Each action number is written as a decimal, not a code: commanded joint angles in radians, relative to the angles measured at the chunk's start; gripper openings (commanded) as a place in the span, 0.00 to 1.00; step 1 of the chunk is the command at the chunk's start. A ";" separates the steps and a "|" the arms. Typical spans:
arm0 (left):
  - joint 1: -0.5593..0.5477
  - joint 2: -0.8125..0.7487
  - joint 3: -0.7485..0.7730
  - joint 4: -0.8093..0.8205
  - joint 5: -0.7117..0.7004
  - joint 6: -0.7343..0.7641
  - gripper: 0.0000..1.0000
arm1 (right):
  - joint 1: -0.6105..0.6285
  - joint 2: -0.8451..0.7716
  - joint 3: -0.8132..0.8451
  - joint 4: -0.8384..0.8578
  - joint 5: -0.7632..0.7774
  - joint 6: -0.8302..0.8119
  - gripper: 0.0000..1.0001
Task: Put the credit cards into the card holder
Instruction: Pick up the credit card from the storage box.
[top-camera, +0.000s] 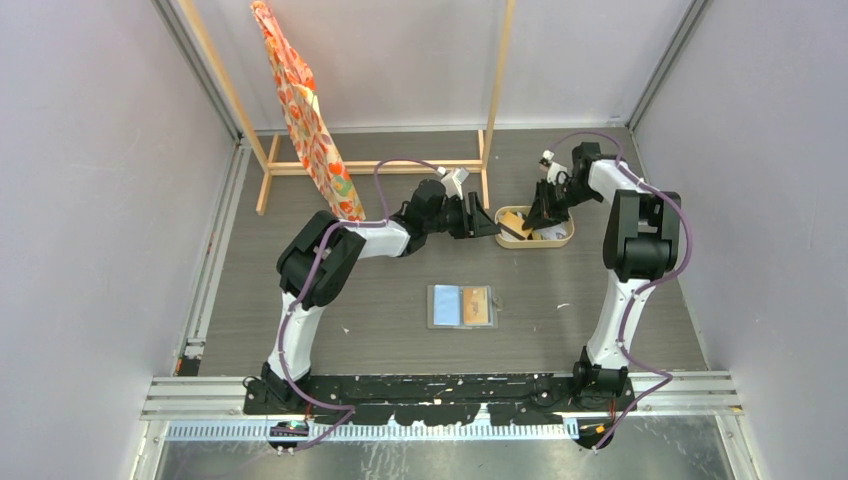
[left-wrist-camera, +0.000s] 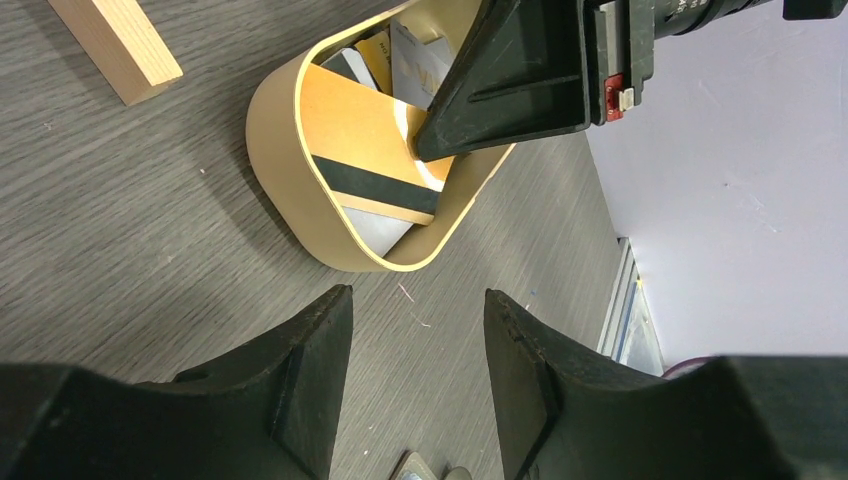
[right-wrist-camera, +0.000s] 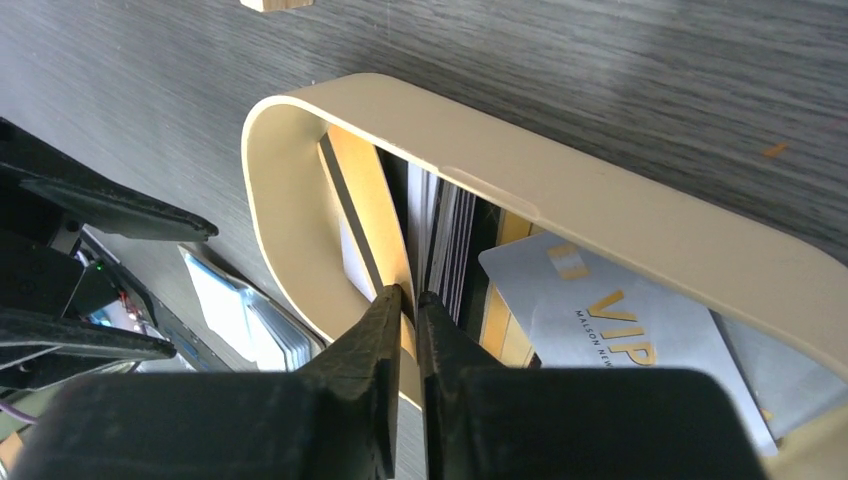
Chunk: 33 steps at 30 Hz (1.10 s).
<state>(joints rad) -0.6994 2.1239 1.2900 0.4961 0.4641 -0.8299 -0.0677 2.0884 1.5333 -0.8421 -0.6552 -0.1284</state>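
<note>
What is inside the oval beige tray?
Credit cards: an orange card with a dark stripe, pinched by the right gripper, and a silver VIP card. The tray floor beneath them is covered.

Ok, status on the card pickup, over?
Right gripper pinching orange card in tray. Left gripper open, empty, beside tray. Card holder lies open mid-table. Nothing seen blocking.

R jaws crowd tray (left-wrist-camera: 266, 140), wood frame (top-camera: 496, 100) behind
</note>
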 joint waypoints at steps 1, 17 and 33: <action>-0.002 -0.006 0.013 0.025 -0.004 0.015 0.52 | -0.011 -0.041 0.026 0.006 -0.038 0.009 0.10; 0.012 -0.059 -0.122 0.264 -0.007 -0.020 0.53 | -0.085 -0.155 -0.021 0.027 -0.178 0.000 0.01; 0.035 -0.089 -0.298 0.658 -0.038 -0.149 0.74 | -0.109 -0.274 -0.092 0.050 -0.321 0.019 0.01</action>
<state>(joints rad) -0.6792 2.0949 1.0382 0.9417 0.4538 -0.9096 -0.1711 1.9202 1.4643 -0.8204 -0.9005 -0.1265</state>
